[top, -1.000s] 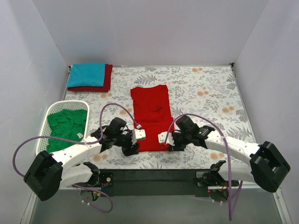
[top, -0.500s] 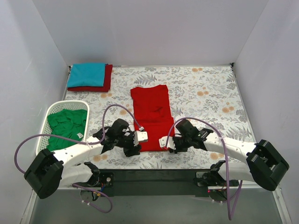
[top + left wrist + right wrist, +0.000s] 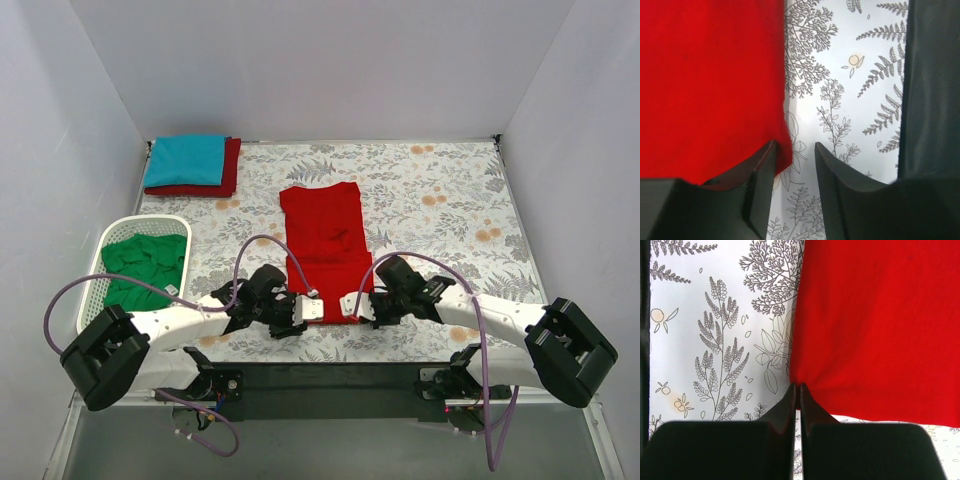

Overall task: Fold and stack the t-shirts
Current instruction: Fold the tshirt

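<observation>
Right pincer (image 3: 796, 386): fingers pressed together, clamped on a corner of the bright red t-shirt (image 3: 880, 325). That corner is the lower left one as the right wrist view frames it. The cloth puckers into small creases that run down to the tips. In the top view this pincer (image 3: 362, 305) sits at the shirt's lower right corner, low in the centre of the frame.

Left pincer (image 3: 794, 147): fingers apart, with the patterned desk cover showing in the gap between them. The hem corner of the shirt (image 3: 710, 80) lies against the inner face of the left-hand finger (image 3: 760, 190). The other finger stands over bare cover, clear of the cloth. Not clamped. The top view puts this pincer (image 3: 305, 308) at the shirt's lower left corner, near the right one, with the shirt's bottom hem between the two.

Bright red t-shirt (image 3: 322, 245): flat on the desk (image 3: 440, 210) at centre frame, a narrow upright rectangle reaching from the pincers up to mid-frame. A few wrinkles in the middle of the panel.

Upper left of frame: teal blue t-shirt (image 3: 186, 158), folded, lying on a folded darker red t-shirt (image 3: 232, 165), whose edges show at the right and below.

Left edge of frame: white lattice basket (image 3: 148, 220) with the green t-shirt (image 3: 145, 265) crumpled inside
</observation>
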Tool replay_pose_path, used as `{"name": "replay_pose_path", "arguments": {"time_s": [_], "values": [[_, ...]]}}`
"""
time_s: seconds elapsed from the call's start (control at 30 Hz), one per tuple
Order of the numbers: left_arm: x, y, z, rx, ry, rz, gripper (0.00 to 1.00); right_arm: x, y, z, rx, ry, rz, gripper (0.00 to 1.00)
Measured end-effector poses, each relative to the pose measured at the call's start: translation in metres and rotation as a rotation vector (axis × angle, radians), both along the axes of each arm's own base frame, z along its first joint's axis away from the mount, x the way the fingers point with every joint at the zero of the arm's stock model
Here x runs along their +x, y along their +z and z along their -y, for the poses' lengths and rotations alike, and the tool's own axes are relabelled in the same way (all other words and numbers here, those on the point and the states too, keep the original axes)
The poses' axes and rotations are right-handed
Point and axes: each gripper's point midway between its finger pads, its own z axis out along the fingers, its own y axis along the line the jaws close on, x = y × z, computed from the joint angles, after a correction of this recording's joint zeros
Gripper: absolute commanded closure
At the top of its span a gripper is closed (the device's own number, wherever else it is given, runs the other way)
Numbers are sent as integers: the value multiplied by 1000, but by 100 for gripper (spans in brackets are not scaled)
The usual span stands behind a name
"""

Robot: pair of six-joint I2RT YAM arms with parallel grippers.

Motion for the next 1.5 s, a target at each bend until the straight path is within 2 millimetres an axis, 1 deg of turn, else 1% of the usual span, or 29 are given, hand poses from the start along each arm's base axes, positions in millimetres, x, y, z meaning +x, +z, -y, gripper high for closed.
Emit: {"name": "replay_pose_path", "arguments": {"time_s": [0.1, 0.13, 0.2, 0.23, 0.27, 0.37, 0.53, 0.63, 0.7, 0.8, 0.9, 1.07, 1.13, 1.2, 1.23, 1.3, 1.43, 1.5], "values": [[6, -1, 4, -2, -21, 52, 77, 0, 0, -1, -7, -6, -11, 99], [7, -2, 5, -3, -28, 67, 86, 0, 0, -1, -12, -8, -17, 99], [10, -1, 6, -3, -37, 96, 92, 0, 1, 0, -25, -11, -30, 99], [11, -1, 6, 0, -40, 106, 98, 0, 2, 0, -30, -12, -36, 99], [12, -1, 6, 0, -42, 111, 100, 0, 3, 1, -37, -12, -40, 99], [12, -1, 4, 10, -47, 123, 100, -1, 7, 1, -47, -12, -50, 99], [6, 1, -6, 46, -35, 102, 100, -3, 19, -1, -26, -10, -54, 99], [1, 8, -12, 54, -18, 86, 100, -1, 29, -5, -3, -12, -44, 99], [1, 18, -13, 47, -4, 83, 100, 1, 38, -8, 12, -19, -39, 99], [8, 42, -8, 21, 25, 92, 100, 7, 56, -12, 42, -36, -20, 99], [25, 70, -3, -13, 79, 108, 100, 18, 79, -14, 82, -70, 7, 99], [57, 113, -4, -71, 183, 135, 100, 49, 123, -14, 152, -144, 57, 99], [67, 129, -6, -91, 213, 141, 100, 55, 135, -14, 168, -156, 71, 99], [74, 141, -7, -108, 231, 147, 100, 56, 144, -16, 182, -154, 75, 99], [74, 146, -7, -115, 231, 147, 100, 55, 146, -16, 185, -153, 72, 99], [70, 151, -6, -124, 214, 133, 100, 50, 148, -15, 191, -147, 56, 99], [50, 153, -7, -136, 164, 73, 100, 32, 150, -9, 191, -132, 8, 99], [37, 155, -8, -143, 136, 36, 100, 19, 153, -6, 195, -113, -21, 99]]}}
